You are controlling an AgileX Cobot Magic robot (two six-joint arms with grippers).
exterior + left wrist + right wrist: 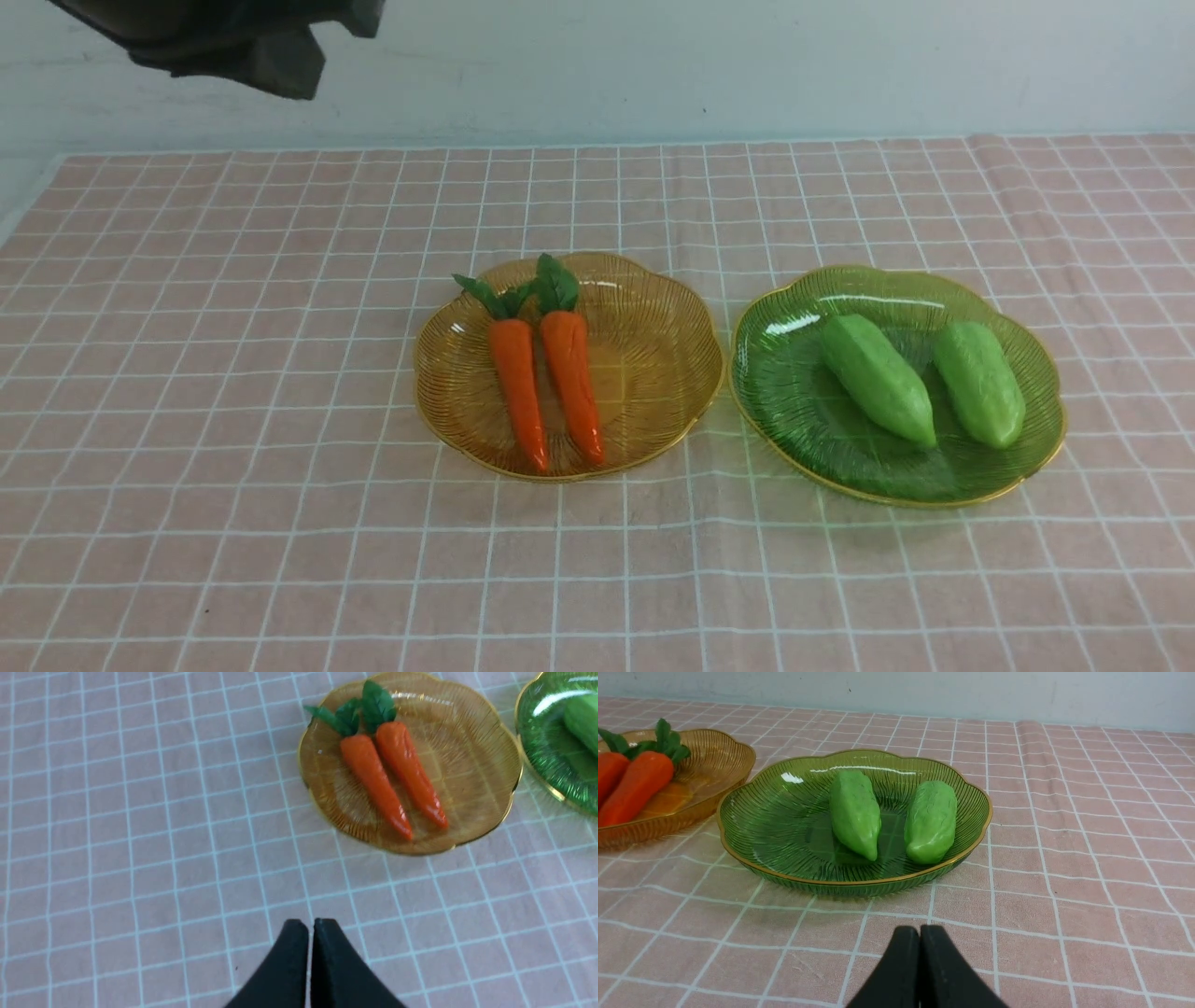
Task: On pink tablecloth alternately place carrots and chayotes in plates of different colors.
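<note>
Two glossy tapered carrots (546, 378) side by side in the ribbed amber plate (653, 308); two smooth blunt chayotes (924, 378) in the green scalloped plate (794, 392), on the gridded pink tablecloth (233, 373). Left end effector (310, 924) and right end effector (920, 931) clenched, grasping nothing, above bare cloth.

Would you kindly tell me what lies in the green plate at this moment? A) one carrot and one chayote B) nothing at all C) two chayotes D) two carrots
C: the green plate holds both light green chayotes, side by side, while the two carrots lie together in the amber plate.
</note>
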